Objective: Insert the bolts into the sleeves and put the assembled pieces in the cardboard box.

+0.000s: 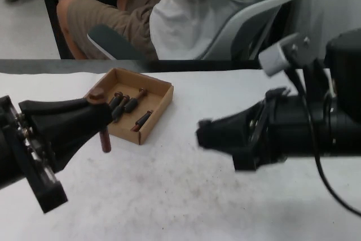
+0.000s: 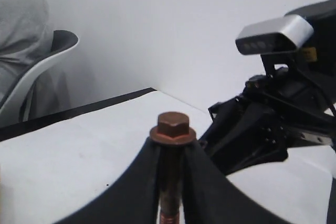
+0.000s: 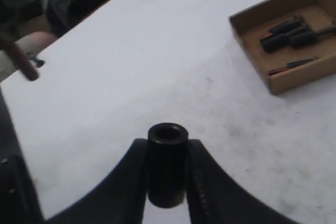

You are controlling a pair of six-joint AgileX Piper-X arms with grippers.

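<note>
Misalignment is the risk: left tool (image 2: 171, 150) clamps the bolt (image 2: 172, 128), head up, near the cardboard box (image 1: 159, 112) at the left; right tool (image 3: 168, 145) grips the sleeve (image 3: 167, 174) well apart to its right. Any tilt at meeting could jam the bolt on the sleeve's rim or knock it loose.

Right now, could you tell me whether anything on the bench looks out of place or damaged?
Nothing stands out: the left pincer holds a bolt, the right pincer holds a sleeve, and the assembled pieces lie inside the cardboard box.
</note>
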